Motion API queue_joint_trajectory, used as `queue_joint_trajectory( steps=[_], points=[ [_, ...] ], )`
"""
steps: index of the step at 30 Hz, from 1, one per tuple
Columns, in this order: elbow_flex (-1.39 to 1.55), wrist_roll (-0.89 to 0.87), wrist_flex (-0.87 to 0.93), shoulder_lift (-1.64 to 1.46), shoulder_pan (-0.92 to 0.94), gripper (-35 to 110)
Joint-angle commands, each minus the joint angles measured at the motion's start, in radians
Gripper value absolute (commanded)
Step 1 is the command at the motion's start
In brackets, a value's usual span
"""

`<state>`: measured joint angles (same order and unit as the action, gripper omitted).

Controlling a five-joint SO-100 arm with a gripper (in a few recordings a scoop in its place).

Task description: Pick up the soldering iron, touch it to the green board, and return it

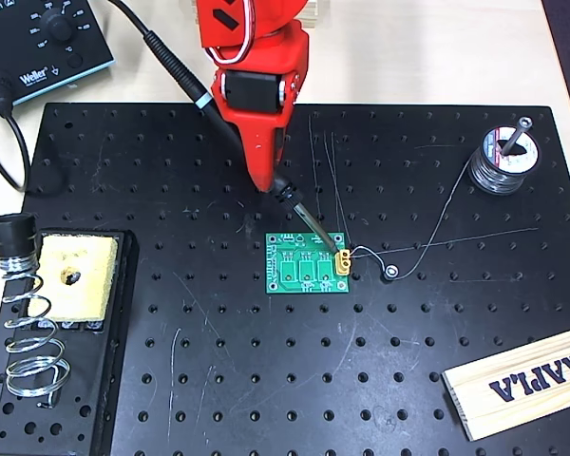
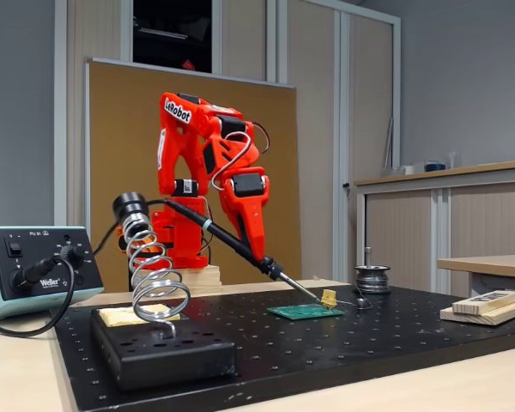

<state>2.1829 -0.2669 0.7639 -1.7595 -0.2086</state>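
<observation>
- Red gripper (image 1: 269, 179): closed around the soldering iron (image 1: 294, 201).
- Soldering iron: slanted, tip at the yellow connector (image 1: 343, 261).
- Green board (image 1: 308, 263): flat on black plate (image 1: 266, 380).

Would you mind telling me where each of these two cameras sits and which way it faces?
Overhead view: sits above the black plate, looking straight down; the red gripper enters from the top edge, holding the soldering iron.
Fixed view: sits low at the table's front, looking level across the plate towards the back wall; the whole red arm shows.
Shared: both show the iron's tip at the green board, the coiled stand and the solder station.
</observation>
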Motion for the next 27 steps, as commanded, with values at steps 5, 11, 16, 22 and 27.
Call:
queue_joint_trajectory(
  steps=[5, 11, 16, 22, 27],
  points=[
    [-0.049, -0.012, -0.012, 0.002, -0.015, 0],
    [-0.049, -0.012, -0.014, 0.005, -0.015, 0],
    [-0.052, -0.011, -0.014, 0.009, -0.015, 0],
    [-0.054, -0.011, -0.015, 0.012, -0.015, 0],
    [-0.055, -0.011, -0.015, 0.014, -0.015, 0]
  ],
)
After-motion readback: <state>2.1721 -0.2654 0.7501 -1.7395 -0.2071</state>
